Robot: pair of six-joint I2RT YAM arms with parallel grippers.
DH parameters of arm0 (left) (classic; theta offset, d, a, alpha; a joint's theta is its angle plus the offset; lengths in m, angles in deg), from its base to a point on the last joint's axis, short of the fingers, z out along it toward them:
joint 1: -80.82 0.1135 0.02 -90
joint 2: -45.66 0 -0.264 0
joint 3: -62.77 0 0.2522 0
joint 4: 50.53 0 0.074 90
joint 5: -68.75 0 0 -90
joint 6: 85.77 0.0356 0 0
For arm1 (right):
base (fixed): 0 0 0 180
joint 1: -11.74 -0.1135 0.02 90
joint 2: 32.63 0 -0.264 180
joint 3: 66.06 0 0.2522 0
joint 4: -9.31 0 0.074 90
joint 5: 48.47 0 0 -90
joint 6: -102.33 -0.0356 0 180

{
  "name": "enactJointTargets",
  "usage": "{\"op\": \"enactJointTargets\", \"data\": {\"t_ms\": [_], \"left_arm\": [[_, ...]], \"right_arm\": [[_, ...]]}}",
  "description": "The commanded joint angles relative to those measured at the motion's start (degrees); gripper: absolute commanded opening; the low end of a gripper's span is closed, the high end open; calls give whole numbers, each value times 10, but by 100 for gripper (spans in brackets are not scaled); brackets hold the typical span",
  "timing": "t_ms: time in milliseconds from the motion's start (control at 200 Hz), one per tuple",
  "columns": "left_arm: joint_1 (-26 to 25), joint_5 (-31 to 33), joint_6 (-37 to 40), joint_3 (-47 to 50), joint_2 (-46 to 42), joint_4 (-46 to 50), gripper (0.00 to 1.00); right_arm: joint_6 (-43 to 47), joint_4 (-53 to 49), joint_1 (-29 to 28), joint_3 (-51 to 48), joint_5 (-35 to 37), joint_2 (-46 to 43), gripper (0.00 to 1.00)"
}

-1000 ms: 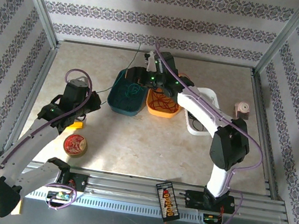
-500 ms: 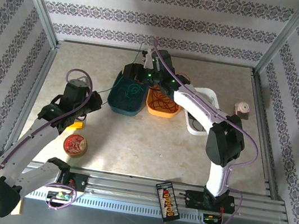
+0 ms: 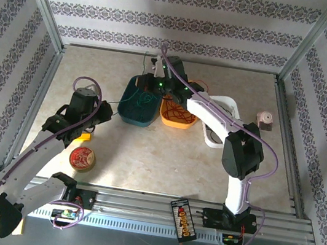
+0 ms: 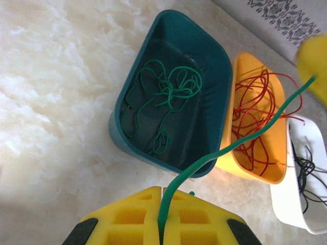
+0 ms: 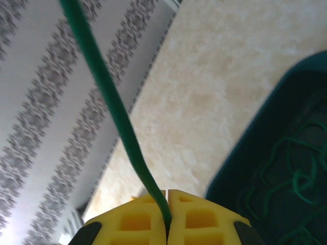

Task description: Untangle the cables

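A thin green cable [image 4: 245, 135] runs through the air between the two arms. The left fingers [image 4: 127, 217] are closed on one stretch and the right fingers [image 5: 196, 219] are clamped on another. Its remaining loops lie coiled in a teal plastic bin [image 4: 134, 148]. Touching that bin is an orange plastic bin [image 4: 245, 171] holding thin red cables [image 4: 255, 117]. A white plastic bin [image 4: 291, 204] next in the row holds thin black cables [image 4: 309, 168]. All three bins stand on the marbled beige table [image 4: 61, 76].

White-and-black arms [image 3: 34, 152] carry purple cables [image 3: 276, 163]; left claw [image 4: 162, 191] and right claw [image 5: 167, 194] are yellow.
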Motion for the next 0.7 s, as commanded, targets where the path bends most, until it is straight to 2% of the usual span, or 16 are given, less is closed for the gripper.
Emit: {"op": "enactJointTargets", "data": {"t_ms": [0, 220, 490, 560, 595, 635, 695], "left_arm": [[3, -17, -24, -1, 1, -70, 0], [4, -42, -23, -45, 71, -136, 0], [3, -89, -21, -73, 155, -206, 0], [2, -71, -10, -84, 172, -201, 0], [1, -54, -8, -88, 180, -196, 0], [1, -35, -7, -88, 187, -199, 0], [1, -10, -12, -86, 200, -206, 0]], "right_arm": [[120, -89, -21, -48, 18, -40, 0], [198, -159, -42, -136, 75, -73, 0], [198, -176, -49, -129, 91, -73, 0], [176, -166, -37, -121, 84, -79, 28], [165, -156, -28, -123, 77, -83, 38], [148, -143, -18, -128, 74, -89, 46], [124, -122, 0, -140, 66, -103, 52]]}}
